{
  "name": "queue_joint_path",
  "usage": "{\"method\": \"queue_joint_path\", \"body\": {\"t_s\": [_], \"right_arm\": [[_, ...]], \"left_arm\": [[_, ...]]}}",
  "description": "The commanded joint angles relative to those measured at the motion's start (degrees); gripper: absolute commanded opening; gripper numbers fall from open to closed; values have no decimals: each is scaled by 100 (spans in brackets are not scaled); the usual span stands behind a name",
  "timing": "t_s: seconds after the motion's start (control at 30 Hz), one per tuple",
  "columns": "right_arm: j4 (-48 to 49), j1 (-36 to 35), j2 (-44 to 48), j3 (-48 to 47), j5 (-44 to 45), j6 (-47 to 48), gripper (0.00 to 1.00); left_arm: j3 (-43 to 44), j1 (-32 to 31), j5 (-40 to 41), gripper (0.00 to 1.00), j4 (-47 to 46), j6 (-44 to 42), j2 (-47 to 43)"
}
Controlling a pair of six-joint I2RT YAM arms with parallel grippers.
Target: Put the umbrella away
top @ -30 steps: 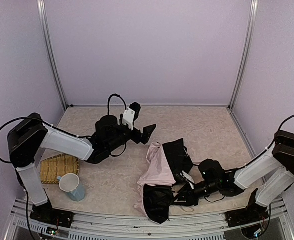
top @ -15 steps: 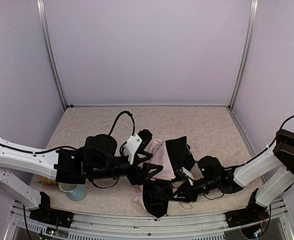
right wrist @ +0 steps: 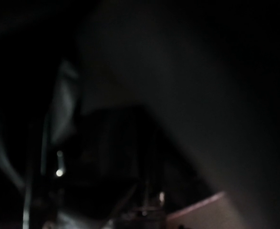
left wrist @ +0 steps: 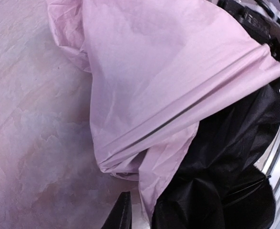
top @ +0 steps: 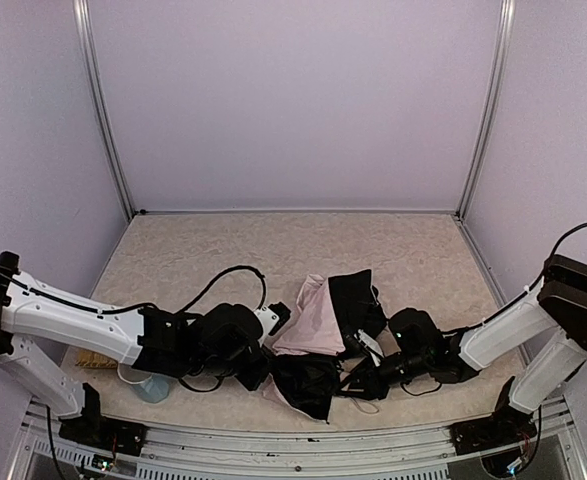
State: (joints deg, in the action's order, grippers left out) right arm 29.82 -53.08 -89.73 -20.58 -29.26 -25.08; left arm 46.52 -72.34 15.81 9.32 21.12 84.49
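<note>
Both arms are built from smooth white shells joined by bulky black motor housings. The left arm (top: 73, 318) has a thin black left cable (top: 235, 268) looping off its black wrist block, and a small white mount (top: 271, 318) sits on that block. The right arm (top: 503, 330) has the same white shells, a black shoulder housing (top: 576, 298) and a thin black right cable (top: 578, 227). Each arm rises from a black base (top: 98, 432). The left gripper (top: 257, 372) is black, and its one visible finger (left wrist: 121, 214) tapers to a matte tip.

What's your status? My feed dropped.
Left tool at umbrella edge, grip unclear. Right tool in black folds, grip unclear. Umbrella crumpled on table. No obstruction visible.
</note>
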Motion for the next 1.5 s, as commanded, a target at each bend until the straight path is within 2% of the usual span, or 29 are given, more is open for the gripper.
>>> {"method": "queue_joint_path", "body": {"t_s": [0.0, 0.03, 0.17, 0.33, 0.47, 0.6, 0.8, 0.83, 0.93, 1.03, 1.1, 1.2, 1.3, 1.4, 1.47], "right_arm": [[-583, 62, -99, 98, 187, -249, 0], [-571, 62, -95, 100, 198, -244, 0], [-575, 67, -199, -20, 250, -241, 0], [-518, 67, -479, -236, 223, -243, 0], [-521, 62, -704, -367, 236, -245, 0], [-500, 63, -819, -461, 195, -272, 0], [-557, 79, -720, -467, 221, -199, 0], [-583, 86, -705, -473, 207, -174, 0], [-645, 124, -659, -473, 97, -162, 0], [-716, 204, -603, -465, -82, 74, 0], [-780, 257, -598, -477, -204, 127, 0], [-897, 272, -585, -497, -252, 217, 0], [-955, 291, -545, -528, -323, 284, 0], [-1037, 289, -488, -599, -483, 373, 0], [-1086, 289, -397, -628, -557, 449, 0]], "left_arm": [[-52, 30, -304, 8, -281, -170, 208], [-63, 4, -438, 0, -378, -247, 235], [145, -311, -651, 0, -685, -628, 276], [942, -886, -430, 0, -721, -1283, 402], [1437, -1140, -880, 0, -884, -1706, 756], [1758, -1169, -1448, 0, -954, -1907, 1285], [1741, -1128, -1458, 0, -538, -2152, 1791], [1749, -1125, -1485, 5, -400, -2222, 1778], [1728, -1158, -1553, 39, -40, -2484, 1423], [1337, -1187, -1470, 72, -150, -2869, 539], [892, -1196, -1366, 83, -403, -3157, -188], [80, -1204, -1189, 89, -937, -3578, -1115], [-614, -1204, -993, 86, -1247, -3803, -1723], [-1149, -1213, -545, 86, -1416, -3986, -1884], [-1322, -1202, 44, 85, -1685, -3922, -1834]]}}
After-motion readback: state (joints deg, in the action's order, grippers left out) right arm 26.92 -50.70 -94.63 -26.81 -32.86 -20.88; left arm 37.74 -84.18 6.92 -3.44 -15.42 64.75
